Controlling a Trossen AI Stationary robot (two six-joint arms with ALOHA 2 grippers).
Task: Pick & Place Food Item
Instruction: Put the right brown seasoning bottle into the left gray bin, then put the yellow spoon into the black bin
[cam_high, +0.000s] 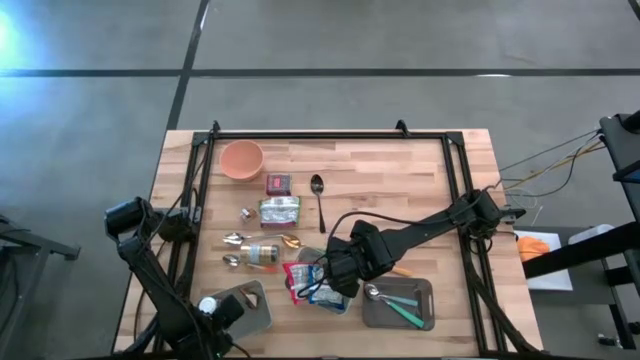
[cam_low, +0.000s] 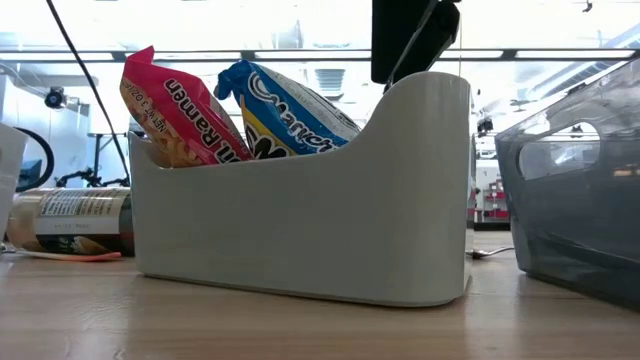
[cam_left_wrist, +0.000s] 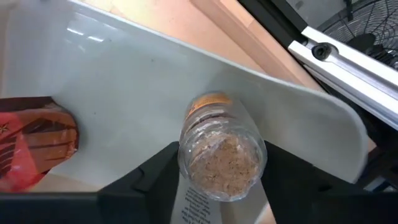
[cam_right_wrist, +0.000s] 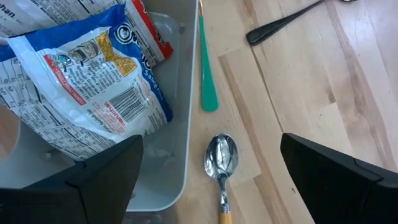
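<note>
Item: food sorting, partly done. Two ramen packets (cam_low: 215, 110) already stand in the white bin (cam_low: 400, 230) at table centre. The right gripper (cam_right_wrist: 214, 177) hovers above them, spread wide and empty. The left gripper (cam_high: 212, 307) sits over the grey bin (cam_high: 255, 310) at the near left corner with the spice jar (cam_left_wrist: 221, 155) in its jaws; whether it pinches the jar I cannot tell. Left on the boards: green packet (cam_high: 280, 210), red box (cam_high: 278, 183), bottle (cam_high: 262, 253). Only the left wrist view shows the jar clearly. Only the low view shows the packets upright.
</note>
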